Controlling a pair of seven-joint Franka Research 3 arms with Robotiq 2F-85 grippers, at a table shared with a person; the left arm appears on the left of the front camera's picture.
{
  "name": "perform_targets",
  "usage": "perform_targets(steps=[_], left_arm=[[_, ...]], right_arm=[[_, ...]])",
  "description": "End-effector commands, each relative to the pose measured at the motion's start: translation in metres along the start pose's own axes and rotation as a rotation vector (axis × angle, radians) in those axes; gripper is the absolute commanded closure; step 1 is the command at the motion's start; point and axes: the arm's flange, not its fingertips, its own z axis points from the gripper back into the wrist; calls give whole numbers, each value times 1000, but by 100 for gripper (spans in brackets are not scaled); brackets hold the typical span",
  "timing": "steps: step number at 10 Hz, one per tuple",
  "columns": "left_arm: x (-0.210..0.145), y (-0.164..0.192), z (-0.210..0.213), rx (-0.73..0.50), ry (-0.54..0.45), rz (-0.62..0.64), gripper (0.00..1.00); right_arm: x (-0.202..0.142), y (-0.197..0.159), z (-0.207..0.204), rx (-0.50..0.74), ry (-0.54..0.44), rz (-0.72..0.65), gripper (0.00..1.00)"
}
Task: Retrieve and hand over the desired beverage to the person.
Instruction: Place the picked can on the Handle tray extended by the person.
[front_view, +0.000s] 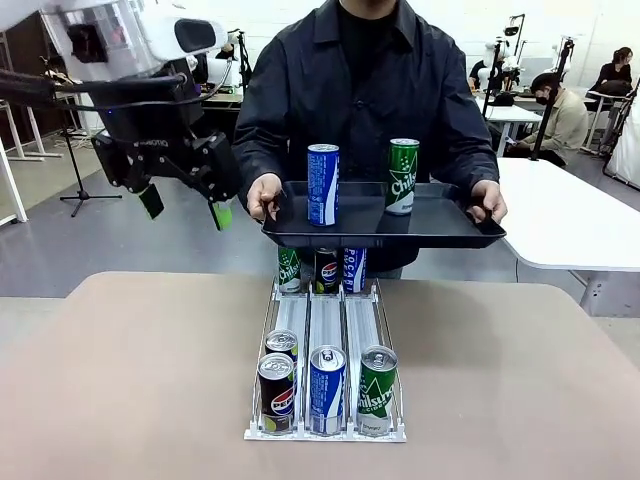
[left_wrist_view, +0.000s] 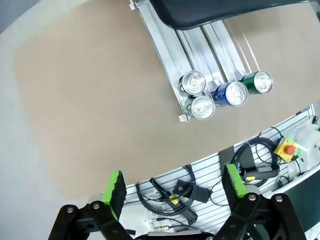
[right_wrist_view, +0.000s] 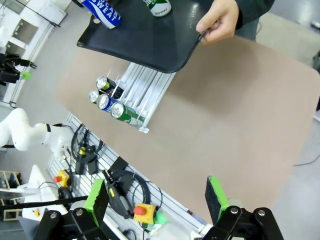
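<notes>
The person (front_view: 350, 90) in a dark jacket stands at the far side of the table and holds a black tray (front_view: 440, 232) with both hands. A blue can (front_view: 322, 185) and a green can (front_view: 402, 176) stand upright on it. Below the tray a clear rack (front_view: 325, 320) holds beverage cans: a black one (front_view: 276, 392), a blue one (front_view: 327, 388) and a green one (front_view: 377, 388) at the near end, and more at the far end. My left gripper (front_view: 187, 207) hangs open, high and left of the tray. In its wrist view my right gripper (right_wrist_view: 156, 199) is open and empty, high above the table (right_wrist_view: 240, 115).
In the left wrist view my open left gripper (left_wrist_view: 174, 187) looks down on the rack's near cans (left_wrist_view: 230, 94) and the tray's edge (left_wrist_view: 215, 10). A white table (front_view: 570, 215) stands behind at the right. Cables and a red stop button (right_wrist_view: 140, 210) lie below the table's near edge.
</notes>
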Motion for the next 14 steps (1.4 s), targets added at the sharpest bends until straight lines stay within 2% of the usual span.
perform_targets(steps=[1, 9, 13, 14], left_arm=[[3, -1, 4, 2, -5, -3, 0], [1, -1, 2, 1, -3, -1, 0], [-13, 88, 33, -110, -154, -351, 0], [-17, 115, 39, -152, -169, -369, 0]], right_arm=[[0, -1, 1, 20, -6, 14, 0], [0, -1, 1, 20, -6, 14, 0], [0, -1, 1, 20, -6, 14, 0], [0, -1, 1, 20, -6, 14, 0]])
